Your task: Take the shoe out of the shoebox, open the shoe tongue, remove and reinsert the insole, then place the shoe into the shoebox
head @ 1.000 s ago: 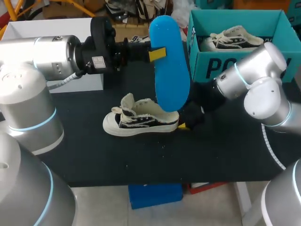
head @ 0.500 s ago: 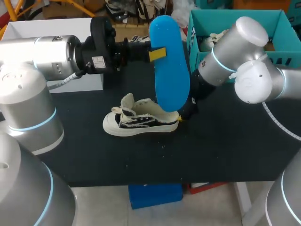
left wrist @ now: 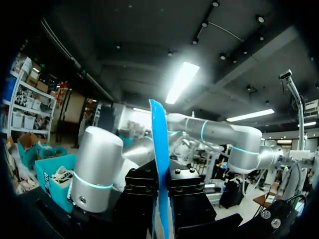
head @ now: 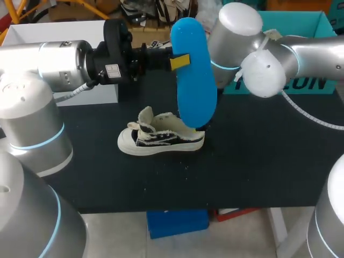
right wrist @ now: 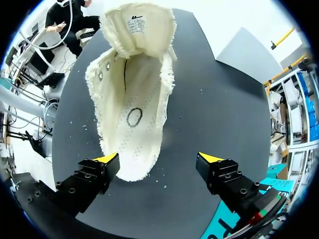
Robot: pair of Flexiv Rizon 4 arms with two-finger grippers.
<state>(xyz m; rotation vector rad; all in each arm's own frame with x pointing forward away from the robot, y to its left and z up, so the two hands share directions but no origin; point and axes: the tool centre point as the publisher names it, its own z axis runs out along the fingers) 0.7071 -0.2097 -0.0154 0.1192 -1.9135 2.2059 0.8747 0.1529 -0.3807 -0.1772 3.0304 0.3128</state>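
**Insole out, reinsert pending**

Shoe (head: 161, 137) sits on the bench (head: 258, 172), out of the shoebox (head: 314, 86), tongue up, inside bare. Left jaws are clamped on the blue insole (head: 193, 70), upright just above the shoe's heel. Right jaws are wide open at the shoe's heel end, gripping nothing. Likely left: reinsert insole, box shoe. Shoebox lies beyond the shoe; another cream shoe shows inside it.

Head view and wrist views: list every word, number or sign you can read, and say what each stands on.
On the shoebox front: large dark letters, mostly hidden behind the right arm; no whole word reads.
On the left arm: a white sticker, too small to read.
On the shoe tongue: small dark print, too blurred to read.
Inside the shoe: a dark ring mark, no letters.
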